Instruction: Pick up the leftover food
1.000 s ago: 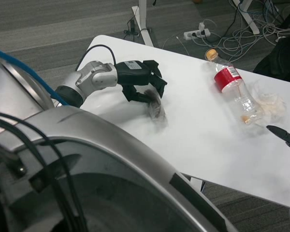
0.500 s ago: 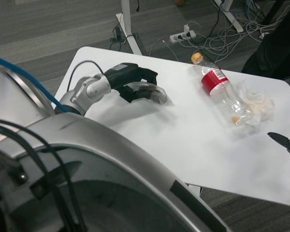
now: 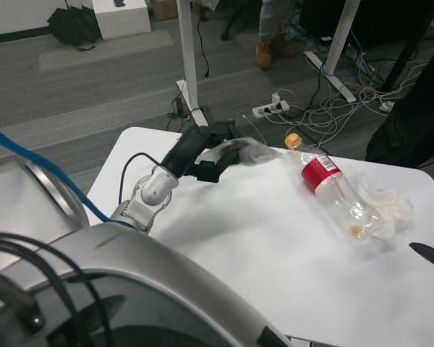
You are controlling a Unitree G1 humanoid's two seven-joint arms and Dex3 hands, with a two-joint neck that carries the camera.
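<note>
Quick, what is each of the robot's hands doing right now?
Left hand: holding a clear bag of leftover food.
Right hand: only a tip shows, cannot be told.

One clear plastic bottle (image 3: 331,194), one crumpled wrapper (image 3: 392,206) and one bagged food scrap (image 3: 247,151) between black fingers (image 3: 215,142); two robot hands.

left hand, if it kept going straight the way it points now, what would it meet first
The left hand, holding a clear bag of leftover food, points toward the picture's right. First in that line is probably the plastic bottle, near its orange-capped end. Depth is unclear; the raised hand might pass above it.
</note>
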